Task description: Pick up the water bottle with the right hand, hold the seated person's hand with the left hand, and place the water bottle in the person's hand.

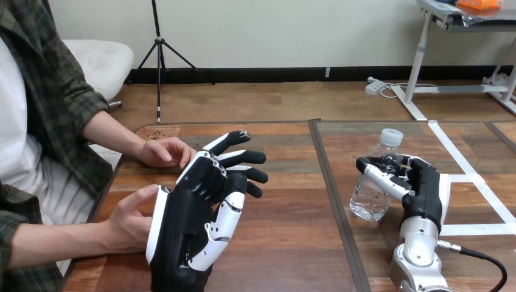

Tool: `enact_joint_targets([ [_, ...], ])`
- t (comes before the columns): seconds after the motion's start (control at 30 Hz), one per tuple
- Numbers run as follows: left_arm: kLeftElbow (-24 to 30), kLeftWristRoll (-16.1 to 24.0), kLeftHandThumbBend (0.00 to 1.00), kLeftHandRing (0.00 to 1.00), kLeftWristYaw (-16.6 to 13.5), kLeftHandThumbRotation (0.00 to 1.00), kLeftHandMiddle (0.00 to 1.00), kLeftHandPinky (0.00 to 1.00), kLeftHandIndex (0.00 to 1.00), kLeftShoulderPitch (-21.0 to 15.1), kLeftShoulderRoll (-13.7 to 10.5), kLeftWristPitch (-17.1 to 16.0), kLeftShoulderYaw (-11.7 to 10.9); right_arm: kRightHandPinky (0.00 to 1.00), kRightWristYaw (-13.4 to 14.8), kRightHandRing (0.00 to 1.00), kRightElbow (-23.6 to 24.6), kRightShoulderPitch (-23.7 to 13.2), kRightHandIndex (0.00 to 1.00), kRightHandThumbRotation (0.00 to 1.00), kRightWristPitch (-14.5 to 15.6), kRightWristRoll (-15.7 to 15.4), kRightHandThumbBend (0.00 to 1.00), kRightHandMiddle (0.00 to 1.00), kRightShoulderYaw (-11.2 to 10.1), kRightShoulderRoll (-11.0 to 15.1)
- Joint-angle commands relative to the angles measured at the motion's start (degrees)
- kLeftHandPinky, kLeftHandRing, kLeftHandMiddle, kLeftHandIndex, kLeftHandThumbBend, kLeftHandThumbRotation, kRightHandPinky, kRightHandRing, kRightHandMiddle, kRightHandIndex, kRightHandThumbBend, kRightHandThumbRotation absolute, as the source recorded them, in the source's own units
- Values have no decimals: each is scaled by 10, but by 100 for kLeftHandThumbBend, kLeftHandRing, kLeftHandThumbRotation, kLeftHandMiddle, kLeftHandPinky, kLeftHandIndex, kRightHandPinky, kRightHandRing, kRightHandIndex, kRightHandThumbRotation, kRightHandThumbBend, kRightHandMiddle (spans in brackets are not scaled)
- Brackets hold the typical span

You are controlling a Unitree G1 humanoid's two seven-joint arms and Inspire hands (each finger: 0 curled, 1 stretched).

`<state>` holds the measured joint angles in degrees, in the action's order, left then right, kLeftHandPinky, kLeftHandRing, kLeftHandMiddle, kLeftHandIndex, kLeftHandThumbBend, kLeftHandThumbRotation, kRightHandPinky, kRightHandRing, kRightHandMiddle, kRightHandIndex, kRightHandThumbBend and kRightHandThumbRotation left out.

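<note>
A clear water bottle (369, 198) with a white cap stands upright on the table's right half. My right hand (423, 188) is at its right side, with the thumb across the front and the fingers curled round the bottle's upper part. My left hand (188, 219) is raised over the left half of the table, its fingers (243, 157) stretched out and spread. The person's nearer hand (129, 220) lies right against the outer edge of my left hand, and none of my fingers curl round it. The person's farther hand (164, 151) is loosely curled just left of my left hand's knuckles.
A dark seam (331, 182) runs front to back through the wooden table between my two hands. White tape lines (471, 179) mark the surface to the right of the bottle. The person's forearms come in over the table's left edge (103, 194).
</note>
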<state>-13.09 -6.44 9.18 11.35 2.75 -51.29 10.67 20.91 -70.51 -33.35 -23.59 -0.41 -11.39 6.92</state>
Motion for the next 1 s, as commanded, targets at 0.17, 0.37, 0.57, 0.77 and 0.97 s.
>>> enact_joint_targets([
  [0.17,17,-4,25,58,3,42,66,47,76,-19,12,-7,0,48,4,48,10,-47,48,0,-29,-13,74,49,9,6],
  [0.37,17,-3,25,58,1,41,66,47,75,-19,13,-7,0,47,7,48,10,-45,48,0,-34,-19,75,49,11,8],
  [0.57,19,-3,26,58,0,40,66,47,75,-18,14,-5,1,46,5,47,11,-45,48,0,-37,-21,75,49,9,8],
  [0.77,20,-3,27,58,0,41,66,47,75,-18,14,-4,1,45,4,47,14,-43,48,0,-41,-25,75,49,10,10],
  [0.97,21,-2,27,58,-1,41,66,47,75,-18,14,-6,-1,44,3,47,25,-38,48,0,-52,-30,76,49,13,9],
])
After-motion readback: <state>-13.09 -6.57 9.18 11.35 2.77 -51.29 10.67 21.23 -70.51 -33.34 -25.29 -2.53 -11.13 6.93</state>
